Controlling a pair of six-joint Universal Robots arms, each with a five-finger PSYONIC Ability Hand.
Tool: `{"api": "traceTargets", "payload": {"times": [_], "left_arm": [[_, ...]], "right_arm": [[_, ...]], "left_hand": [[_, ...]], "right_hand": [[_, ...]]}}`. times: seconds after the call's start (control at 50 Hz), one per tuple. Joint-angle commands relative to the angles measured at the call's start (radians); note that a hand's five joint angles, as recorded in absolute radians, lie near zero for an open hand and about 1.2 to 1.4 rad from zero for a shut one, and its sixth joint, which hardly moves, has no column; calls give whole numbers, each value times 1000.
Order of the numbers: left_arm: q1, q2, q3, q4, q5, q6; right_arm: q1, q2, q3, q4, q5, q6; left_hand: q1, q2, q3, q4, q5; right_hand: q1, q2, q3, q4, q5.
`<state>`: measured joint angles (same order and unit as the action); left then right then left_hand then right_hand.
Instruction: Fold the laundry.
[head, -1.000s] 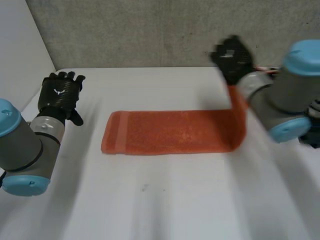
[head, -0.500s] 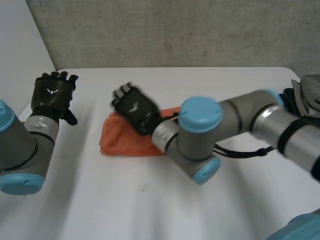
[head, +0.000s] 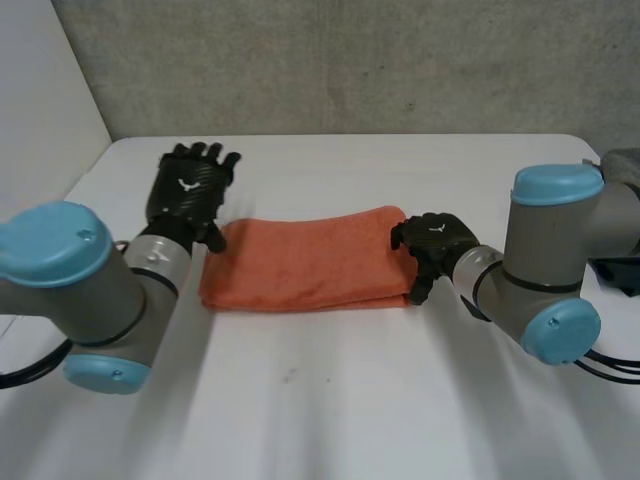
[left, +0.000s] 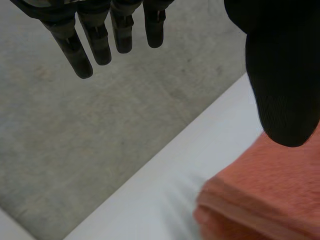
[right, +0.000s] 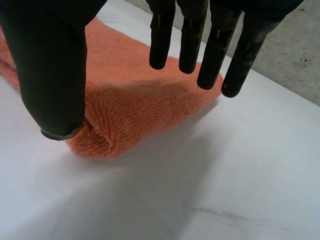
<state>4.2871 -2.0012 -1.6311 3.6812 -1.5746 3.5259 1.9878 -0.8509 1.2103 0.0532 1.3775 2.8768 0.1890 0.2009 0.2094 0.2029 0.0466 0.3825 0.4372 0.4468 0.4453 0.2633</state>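
Note:
An orange towel (head: 300, 265) lies folded in half across the middle of the white table (head: 320, 400). My left hand (head: 188, 190) hovers at the towel's left end by its far corner, open, with straight fingers (left: 90, 45) pointing away and the thumb above the stacked edges of the towel (left: 270, 195). At the right, folded end of the towel is my right hand (head: 435, 242). In the right wrist view its fingers (right: 190, 40) are straight and spread from the thumb, just above the rounded fold of the towel (right: 135, 100), holding nothing.
A grey cloth heap (head: 625, 165) lies at the table's right edge behind my right arm. A concrete wall (head: 330, 60) rises along the far edge. Bare tabletop runs in front of the towel.
My right hand carried the towel's right end over to the left, let it go, and drew back to the new fold. My left hand moved in to the towel's left end.

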Motion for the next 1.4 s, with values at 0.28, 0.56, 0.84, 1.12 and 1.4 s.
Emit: {"api": "traceTargets", "payload": {"times": [0.28, 0.56, 0.84, 1.12, 1.4], "left_arm": [[-20, -44, 17, -33, -1, -4], [0, 44, -30, -92, -1, -5], [-7, 67, -39, -93, -5, -12], [-81, 59, 100, -173, -34, -188], [-294, -200, 414, -395, -34, -271]], "right_arm": [[-52, 32, 97, -79, -55, -7], [-319, -260, 403, -70, -38, -378], [47, -329, 291, -220, -69, -456], [243, -224, 304, -196, -121, -339], [-46, -292, 238, -41, -86, 188]], "left_hand": [[-14, -26, -35, -28, -47], [-14, -26, -35, -28, -47], [-14, -26, -35, -28, -47], [-14, -26, -35, -28, -47], [-2, -14, -22, -16, -34]], "right_hand": [[1014, 959, 949, 951, 958], [1014, 959, 949, 951, 958], [1014, 959, 949, 951, 958], [-208, -263, -272, -271, -263], [-208, -263, -272, -271, -263]]}}
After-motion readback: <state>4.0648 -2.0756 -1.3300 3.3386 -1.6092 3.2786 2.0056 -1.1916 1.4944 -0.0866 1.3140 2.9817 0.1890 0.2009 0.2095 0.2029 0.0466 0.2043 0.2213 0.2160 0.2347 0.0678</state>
